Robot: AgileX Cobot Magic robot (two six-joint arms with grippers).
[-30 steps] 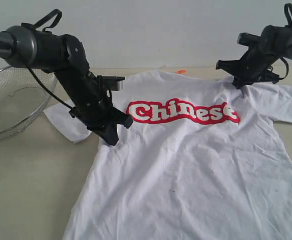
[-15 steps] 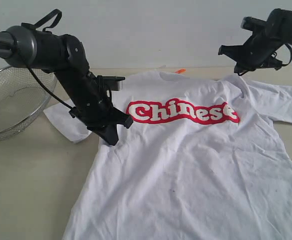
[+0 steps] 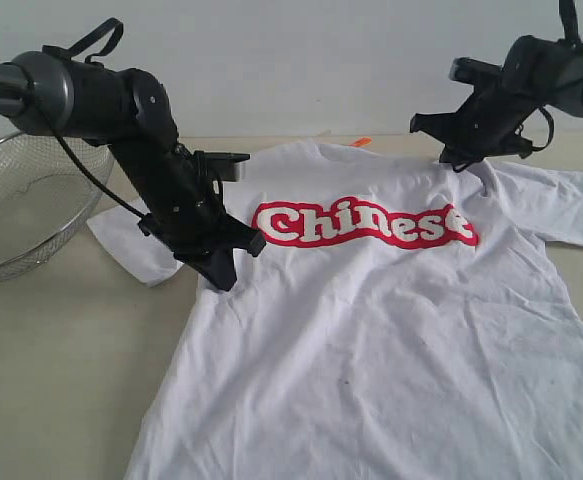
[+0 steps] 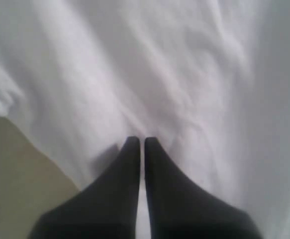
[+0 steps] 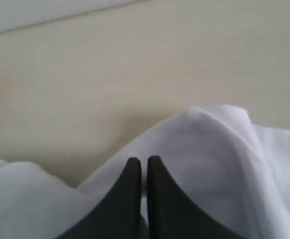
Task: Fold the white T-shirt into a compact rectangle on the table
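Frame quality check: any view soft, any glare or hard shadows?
Exterior view: even, diffuse light, no glare, shadows faint, lettering on the T-shirt legible. Left wrist view: soft throughout, cloth wrinkles smeared, left gripper a featureless black shape. Right wrist view: somewhat crisper on the table, right gripper likewise dark and without detail.

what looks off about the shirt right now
The white T-shirt is wrinkled, its shoulder bunched into a ridge at the shut right gripper. A small dark speck marks its lower front. Nothing looks torn.
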